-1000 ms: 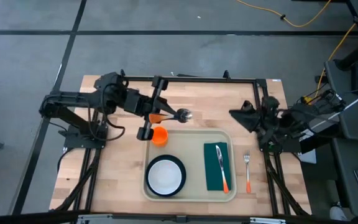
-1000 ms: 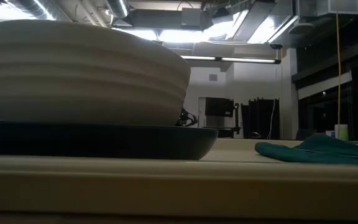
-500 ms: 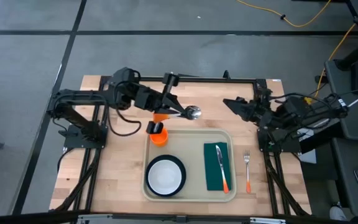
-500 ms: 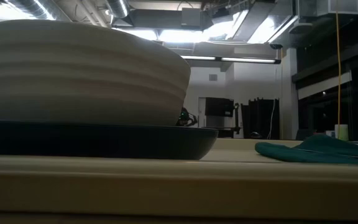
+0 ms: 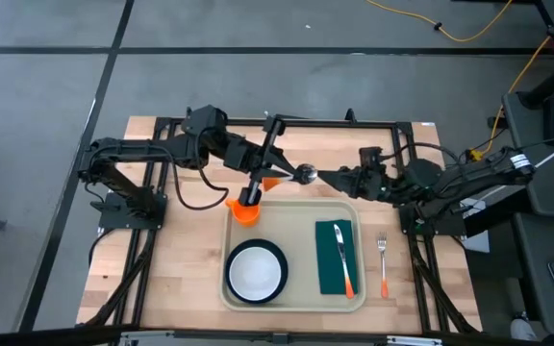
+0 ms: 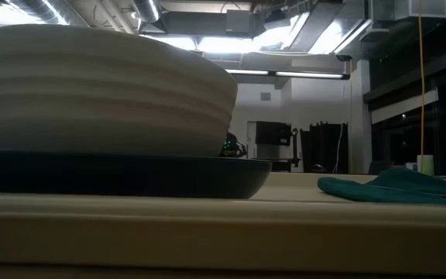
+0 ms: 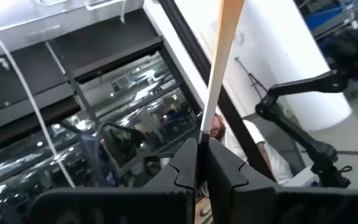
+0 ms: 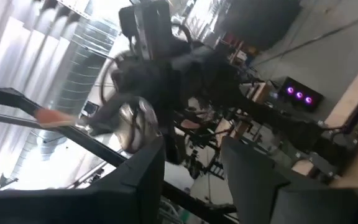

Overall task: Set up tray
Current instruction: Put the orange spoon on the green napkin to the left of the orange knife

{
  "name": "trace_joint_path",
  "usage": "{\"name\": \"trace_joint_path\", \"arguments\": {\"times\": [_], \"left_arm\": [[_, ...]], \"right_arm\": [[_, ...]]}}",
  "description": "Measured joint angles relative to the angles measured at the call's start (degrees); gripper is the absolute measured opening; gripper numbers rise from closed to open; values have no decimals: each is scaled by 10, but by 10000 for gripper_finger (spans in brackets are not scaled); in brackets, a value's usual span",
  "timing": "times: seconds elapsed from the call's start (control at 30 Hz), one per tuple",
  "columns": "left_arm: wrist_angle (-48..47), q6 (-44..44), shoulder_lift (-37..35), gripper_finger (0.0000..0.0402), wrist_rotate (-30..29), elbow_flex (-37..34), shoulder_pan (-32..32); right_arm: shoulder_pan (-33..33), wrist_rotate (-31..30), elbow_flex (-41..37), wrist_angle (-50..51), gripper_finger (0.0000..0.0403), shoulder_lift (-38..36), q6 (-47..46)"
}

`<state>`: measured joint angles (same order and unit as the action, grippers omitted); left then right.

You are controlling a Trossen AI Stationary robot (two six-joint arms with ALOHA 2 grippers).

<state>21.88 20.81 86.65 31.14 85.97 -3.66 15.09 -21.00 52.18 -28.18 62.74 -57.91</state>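
Note:
The beige tray [image 5: 296, 216] carries a dark plate [image 5: 256, 272] with a white bowl [image 6: 99, 89] on it. It also carries a teal napkin [image 5: 335, 258] with an orange-handled knife, and an orange cup [image 5: 246, 210] at its far left corner. Above the table beyond the tray's far rim, my left gripper [image 5: 289, 175] is shut on an orange-handled spoon [image 5: 305, 174]. My right gripper [image 5: 328, 177] is open just right of the spoon's bowl [image 8: 132, 124], pointing at it. Neither gripper shows in the low view. My left gripper pinches the spoon's metal shaft [image 7: 205, 127] between its two fingers, close behind the bowl. The fingers come roughly level from the table's left. The orange handle [image 7: 229, 25] leans back over the gripper. The spoon is lifted clear of table and tray.
A fork [image 5: 383, 261] with an orange handle lies on the wooden table right of the tray. A black frame [image 5: 335, 122] runs round the table's far edge and sides. A person shows in the room beyond, in the left wrist view.
My left gripper has carried the spoon toward the table's right, still clear of the tray. My right gripper has swung from the table's right side toward the left, up to the spoon's bowl, and has rolled about its own line.

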Motion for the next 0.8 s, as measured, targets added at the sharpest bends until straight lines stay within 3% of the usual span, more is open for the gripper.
{"name": "trace_joint_path", "arguments": {"times": [0.17, 0.8], "left_arm": [[-39, 9, 0, 5, -26, 0, -3], [-41, 0, 0, 5, -25, 0, -3]], "right_arm": [[0, 2, 0, -29, 163, 13, -1], [0, 3, 0, -61, 163, 14, 26]]}}
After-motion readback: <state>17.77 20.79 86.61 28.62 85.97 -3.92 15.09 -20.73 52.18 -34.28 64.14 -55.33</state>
